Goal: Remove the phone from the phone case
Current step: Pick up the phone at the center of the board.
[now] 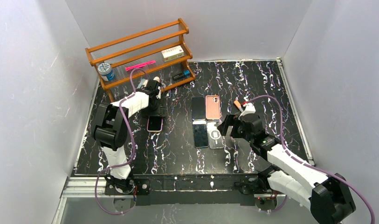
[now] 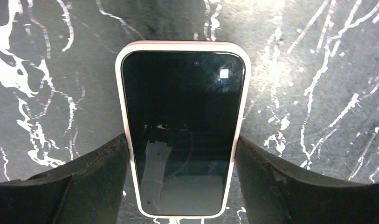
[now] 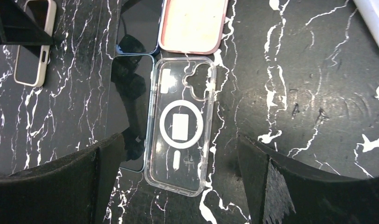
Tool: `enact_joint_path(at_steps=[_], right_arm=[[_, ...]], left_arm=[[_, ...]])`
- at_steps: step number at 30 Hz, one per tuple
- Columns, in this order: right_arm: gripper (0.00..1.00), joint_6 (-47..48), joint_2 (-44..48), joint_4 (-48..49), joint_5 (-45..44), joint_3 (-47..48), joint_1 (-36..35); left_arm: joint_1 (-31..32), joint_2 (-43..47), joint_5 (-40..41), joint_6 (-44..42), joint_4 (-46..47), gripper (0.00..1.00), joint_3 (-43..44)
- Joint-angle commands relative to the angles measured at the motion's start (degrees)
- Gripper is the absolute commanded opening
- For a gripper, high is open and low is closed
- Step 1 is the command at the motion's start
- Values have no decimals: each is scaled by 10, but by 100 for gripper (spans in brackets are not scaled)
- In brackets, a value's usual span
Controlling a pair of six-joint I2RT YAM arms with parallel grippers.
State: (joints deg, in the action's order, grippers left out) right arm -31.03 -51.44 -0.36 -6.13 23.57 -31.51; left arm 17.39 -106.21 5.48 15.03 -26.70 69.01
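Note:
The phone (image 2: pixel 182 107) is held screen up above the black marble table, inside a pale pinkish phone case (image 2: pixel 123 116). My left gripper (image 2: pixel 182 140) straddles its lower half, and both fingers (image 2: pixel 108 168) press against the case's long sides. In the top view the same cased phone (image 1: pixel 154 123) is left of centre, under my left gripper (image 1: pixel 152 112). My right gripper (image 3: pixel 178 140) hangs open above an empty clear case (image 3: pixel 180 126), touching nothing. From above, the right gripper (image 1: pixel 227 127) is right of centre.
In mid-table lie a bare dark phone (image 1: pixel 200 134), the clear case (image 1: pixel 215 135), another dark phone (image 1: pixel 198 108) and an empty pink case (image 1: pixel 212 107). A wooden rack (image 1: pixel 141 51) with small items stands at the back left. White walls enclose the table.

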Motion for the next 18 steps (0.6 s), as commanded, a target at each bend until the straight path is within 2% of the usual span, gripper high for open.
enact_joint_path(at_steps=[1, 4, 9, 12, 18], right_arm=[[97, 9, -14, 34, 44, 31, 1], [96, 3, -32, 38, 88, 41, 0], [95, -22, -72, 80, 134, 48, -11], [95, -35, -93, 108, 132, 53, -34], [93, -66, -152, 151, 105, 82, -96]], left_arm=[[24, -18, -52, -1, -38, 66, -28], [24, 9, -90, 21, -18, 48, -35], [24, 48, -147, 75, 26, 30, -66], [24, 79, -194, 126, 81, 20, -104], [24, 156, -226, 238, 210, 3, -193]])
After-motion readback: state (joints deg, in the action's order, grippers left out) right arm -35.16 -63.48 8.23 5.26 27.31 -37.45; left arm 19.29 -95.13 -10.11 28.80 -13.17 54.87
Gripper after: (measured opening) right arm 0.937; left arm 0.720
